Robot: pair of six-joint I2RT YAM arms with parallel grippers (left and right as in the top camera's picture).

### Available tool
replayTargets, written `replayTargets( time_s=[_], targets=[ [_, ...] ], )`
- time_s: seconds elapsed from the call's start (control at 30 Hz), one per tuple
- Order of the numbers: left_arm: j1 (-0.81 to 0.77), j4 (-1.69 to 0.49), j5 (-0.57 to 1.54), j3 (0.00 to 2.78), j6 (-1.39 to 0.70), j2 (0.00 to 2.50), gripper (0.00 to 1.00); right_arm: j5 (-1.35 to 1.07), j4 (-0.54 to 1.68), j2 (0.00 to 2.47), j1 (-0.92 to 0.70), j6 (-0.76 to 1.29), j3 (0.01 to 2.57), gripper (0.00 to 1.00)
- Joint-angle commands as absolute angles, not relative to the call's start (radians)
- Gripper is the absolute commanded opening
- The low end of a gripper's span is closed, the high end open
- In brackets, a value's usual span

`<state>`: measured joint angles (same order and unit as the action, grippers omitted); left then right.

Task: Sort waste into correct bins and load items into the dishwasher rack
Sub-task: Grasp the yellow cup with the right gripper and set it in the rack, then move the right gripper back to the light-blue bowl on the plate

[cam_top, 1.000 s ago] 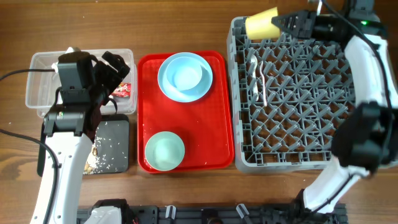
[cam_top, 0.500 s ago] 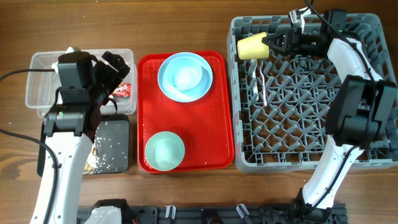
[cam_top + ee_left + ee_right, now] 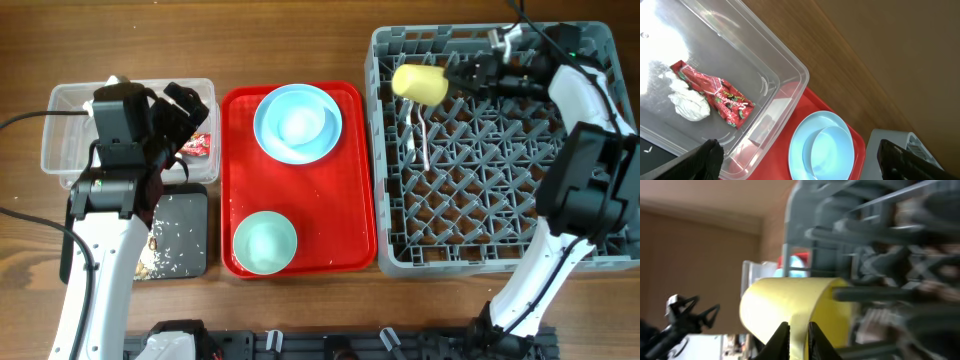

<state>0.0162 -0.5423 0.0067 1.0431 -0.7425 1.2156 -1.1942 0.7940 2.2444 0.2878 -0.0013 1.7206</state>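
Observation:
My right gripper (image 3: 455, 80) is just opening at the rim of the yellow cup (image 3: 420, 83), which is on its side over the far left part of the grey-blue dishwasher rack (image 3: 500, 240). In the right wrist view the cup (image 3: 790, 305) fills the middle, its rim between my right gripper's slightly parted fingers. White cutlery (image 3: 418, 125) lies in the rack. The light blue plate (image 3: 297, 122) and the pale green bowl (image 3: 265, 242) sit on the red tray (image 3: 355, 180). My left gripper (image 3: 178, 115) is open above the clear tub (image 3: 70, 110), which holds the red wrapper (image 3: 715, 95) and the white tissue (image 3: 687, 102).
The black tray (image 3: 185, 235) with pale crumbs lies in front of the clear tub. Brown wooden table shows between the containers. The plate also shows in the left wrist view (image 3: 822, 150), beside the tub's corner.
My right gripper has brought the yellow cup down from the rack's far left edge into the rack and turned it. The left arm has not moved.

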Motion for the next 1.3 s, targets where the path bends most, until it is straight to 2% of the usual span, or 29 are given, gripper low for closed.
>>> replayTargets(
  time_s=[0.0, 0.13, 0.37, 0.5, 0.63, 0.73, 0.83, 0.93, 1.1, 1.27],
  targets=[
    [0.025, -0.54, 0.01, 1.055, -0.741, 1.217, 1.0, -1.111, 0.803, 2.252, 0.313, -0.033, 1.709, 0.18],
    [0.025, -0.54, 0.01, 1.055, -0.741, 1.217, 1.0, -0.916, 0.859, 2.204, 0.325, -0.031, 1.73, 0.22],
    [0.025, -0.54, 0.01, 1.055, -0.741, 1.217, 1.0, -0.551, 0.933, 1.964, 0.272, -0.021, 1.75, 0.23],
    [0.025, -0.54, 0.01, 1.055, -0.74, 1.217, 1.0, -0.42, 0.915, 1.781, 0.11, -0.025, 1.75, 0.14],
    [0.025, -0.54, 0.01, 1.055, -0.741, 1.217, 1.0, -0.335, 0.895, 1.716, -0.118, -0.023, 1.75, 0.13],
    [0.025, -0.54, 0.01, 1.055, -0.741, 1.217, 1.0, -0.276, 0.883, 1.737, -0.334, -0.023, 1.745, 0.13],
    [0.025, -0.54, 0.01, 1.055, -0.741, 1.217, 1.0, -0.238, 0.878, 1.766, -0.448, -0.023, 1.743, 0.15],
    [0.025, -0.54, 0.01, 1.055, -0.741, 1.217, 1.0, -0.224, 0.875, 1.833, -0.554, -0.024, 1.74, 0.25],
    [0.025, -0.54, 0.01, 1.055, -0.741, 1.217, 1.0, -0.224, 0.806, 1.984, -0.633, -0.057, 1.74, 0.3],
    [0.025, -0.54, 0.01, 1.055, -0.74, 1.217, 1.0, -0.225, 0.713, 2.138, -0.65, -0.108, 1.74, 0.41]
  ],
)
